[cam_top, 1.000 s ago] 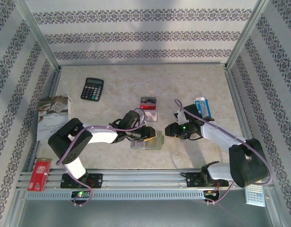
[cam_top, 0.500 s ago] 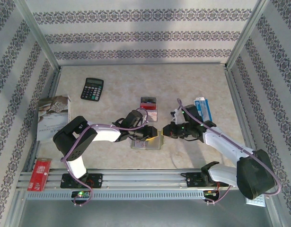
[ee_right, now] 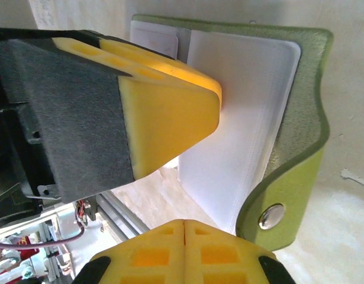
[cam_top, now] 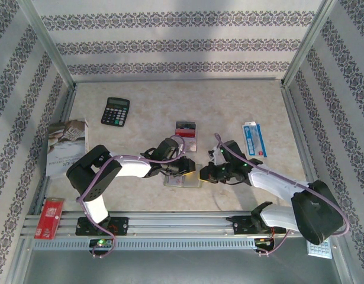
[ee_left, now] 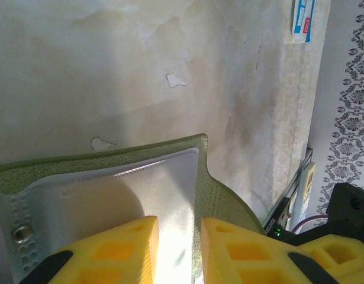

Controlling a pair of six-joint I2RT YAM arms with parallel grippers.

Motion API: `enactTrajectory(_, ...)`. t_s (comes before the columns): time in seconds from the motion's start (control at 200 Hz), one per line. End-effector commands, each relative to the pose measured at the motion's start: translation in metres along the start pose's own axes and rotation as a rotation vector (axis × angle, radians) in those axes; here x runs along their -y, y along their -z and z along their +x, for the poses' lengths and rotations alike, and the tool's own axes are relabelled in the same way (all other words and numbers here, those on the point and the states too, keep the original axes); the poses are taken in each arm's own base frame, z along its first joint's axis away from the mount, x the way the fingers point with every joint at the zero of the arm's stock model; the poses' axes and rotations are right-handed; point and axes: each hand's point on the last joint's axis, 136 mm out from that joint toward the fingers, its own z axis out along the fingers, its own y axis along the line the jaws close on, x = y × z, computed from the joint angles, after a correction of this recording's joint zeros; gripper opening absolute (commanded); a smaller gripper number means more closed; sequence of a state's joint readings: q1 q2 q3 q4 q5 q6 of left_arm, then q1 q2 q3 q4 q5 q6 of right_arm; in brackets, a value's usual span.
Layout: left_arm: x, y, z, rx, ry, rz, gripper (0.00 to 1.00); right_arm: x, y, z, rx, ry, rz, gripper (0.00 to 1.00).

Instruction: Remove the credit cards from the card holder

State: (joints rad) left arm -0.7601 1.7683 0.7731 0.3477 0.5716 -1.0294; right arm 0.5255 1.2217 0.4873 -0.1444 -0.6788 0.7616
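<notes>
The left jaws are set slightly apart on the open card holder (ee_right: 300, 118), which is best pinned flat while a card edge is teased out. Just right of it, the right jaws are closed on nothing. Behind it, credit cards (cam_top: 186, 128) lie on the mottled worktop (cam_top: 140, 100), ringed by patterned walls (cam_top: 170, 44).

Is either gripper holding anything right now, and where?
The right gripper is shut on nothing. The left gripper straddles the clear lining of the card holder; whether it pinches cannot be told.
</notes>
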Motion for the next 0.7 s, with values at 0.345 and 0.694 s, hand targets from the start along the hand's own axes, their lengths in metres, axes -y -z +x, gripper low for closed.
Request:
enactTrajectory(0.345, 0.011, -0.003, -0.002, 0.002, -0.028, 0.009, 0.26, 0.015, -0.021, -0.004, -0.004, -0.02, 0.052, 0.0)
enactTrajectory(0.694, 0.033, 0.034, -0.012, 0.071, -0.072, 0.02, 0.35, 0.028, -0.026, -0.006, -0.008, -0.021, 0.114, 0.0)
